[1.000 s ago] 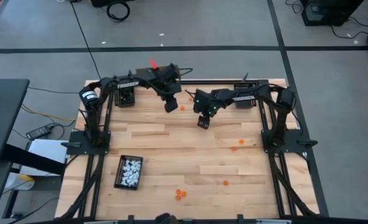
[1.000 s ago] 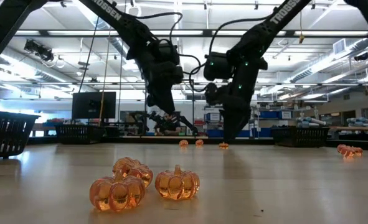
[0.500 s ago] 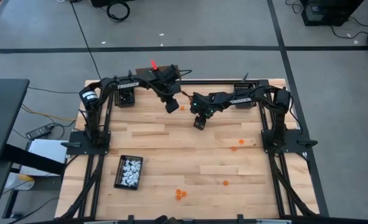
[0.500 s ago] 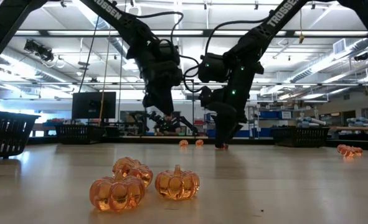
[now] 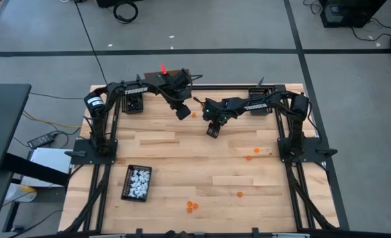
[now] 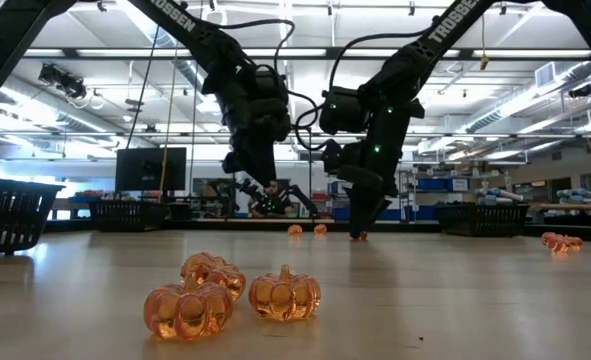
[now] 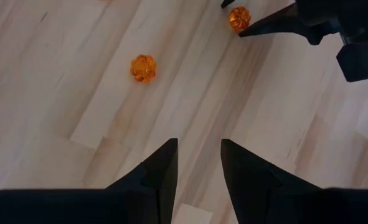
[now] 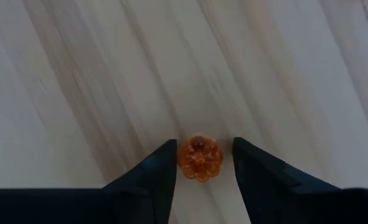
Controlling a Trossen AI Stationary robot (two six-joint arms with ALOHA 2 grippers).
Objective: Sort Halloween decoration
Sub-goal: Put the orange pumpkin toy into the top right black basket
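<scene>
Right gripper (image 8: pixel 199 163) lowered to the tabletop (image 8: pixel 78 74), fingers parted astride an orange pumpkin (image 8: pixel 199 158), bracketing without pinching, likely readying a pick; left gripper (image 7: pixel 198 163) hovering empty, fingers slightly apart, two more pumpkins (image 7: pixel 142 68) beyond them.

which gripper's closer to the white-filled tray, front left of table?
Left. The left gripper hangs over the table's far side, on the tray's side of centre. The right gripper is further toward the right, open around an orange pumpkin. Neither is close.

three orange pumpkins (image 6: pixel 233 293) up close, both arms beyond, fingers unclear
</scene>
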